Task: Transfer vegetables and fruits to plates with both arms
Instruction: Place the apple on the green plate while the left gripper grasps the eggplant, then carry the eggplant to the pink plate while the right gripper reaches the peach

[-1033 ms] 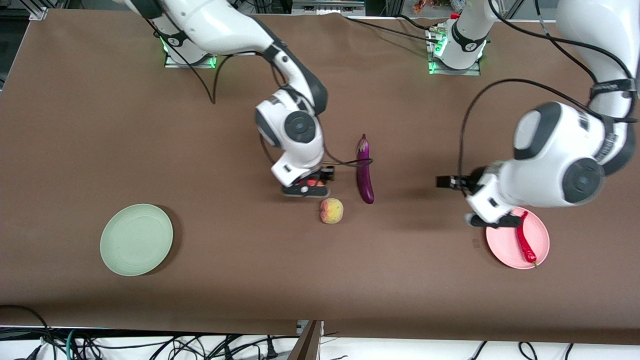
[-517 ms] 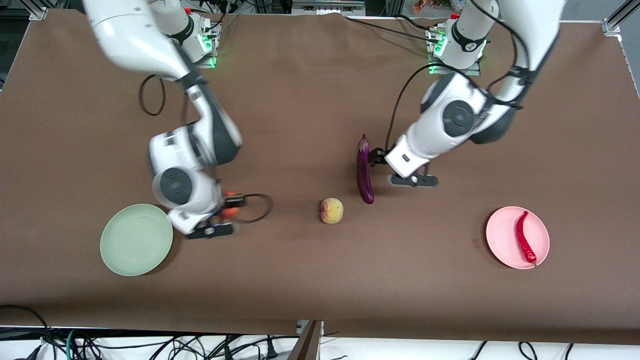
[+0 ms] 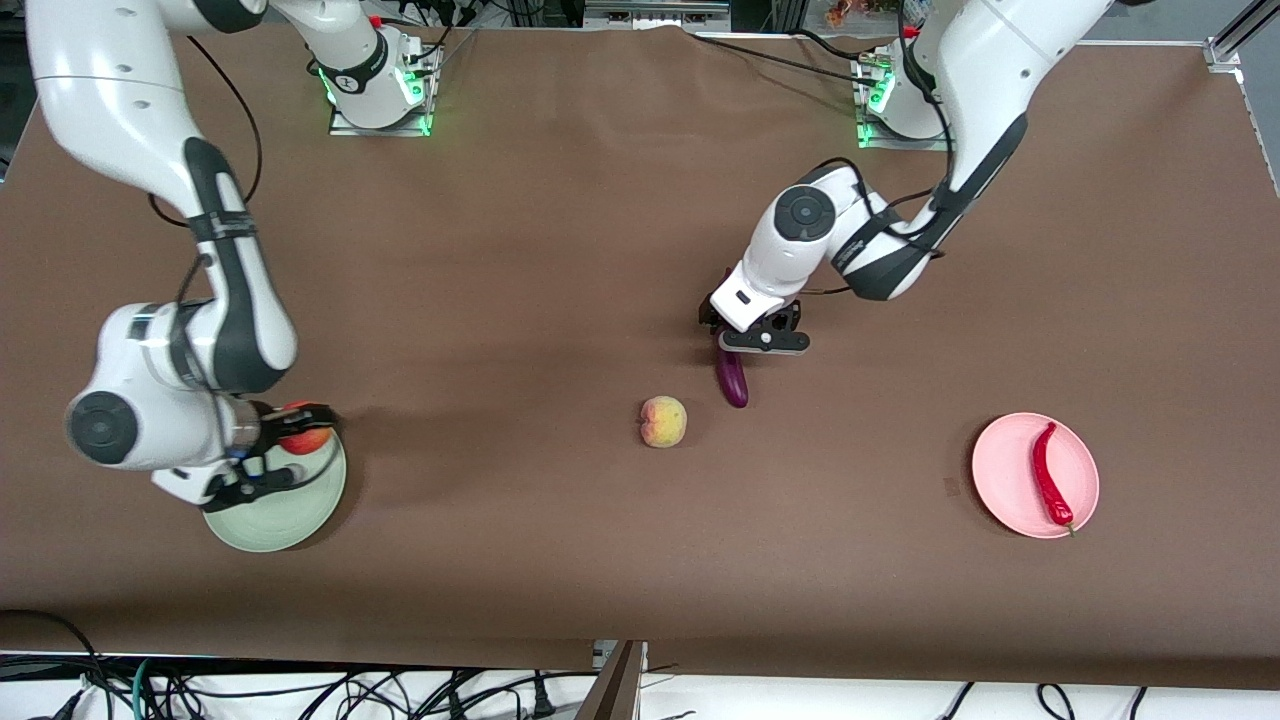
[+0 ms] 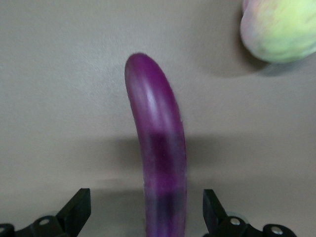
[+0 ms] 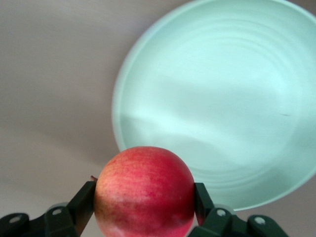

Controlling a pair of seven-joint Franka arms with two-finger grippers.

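The red chili pepper (image 3: 1049, 473) lies on the pink plate (image 3: 1005, 500), nearest the front camera at the left arm's end of the tabletop (image 3: 560, 540). At the other end, the right gripper (image 3: 270, 455) hangs over the rim of the green plate (image 3: 275, 525), its jaws clamped on the red pomegranate-like fruit (image 5: 144, 191) at its widest girth. That fruit looks round, firm and smooth, so it will likely roll when released.

The peach (image 3: 663, 421) sits mid-table, probably soft and easily bruised; a light grip across its middle suits it.

Just beside it, slightly farther back, lies the purple eggplant (image 4: 159, 148). The left gripper (image 3: 757, 335) is over it, jaws spread wide on either side and not touching. Long and glossy, it probably slips and tips; mid-length looks the best hold.
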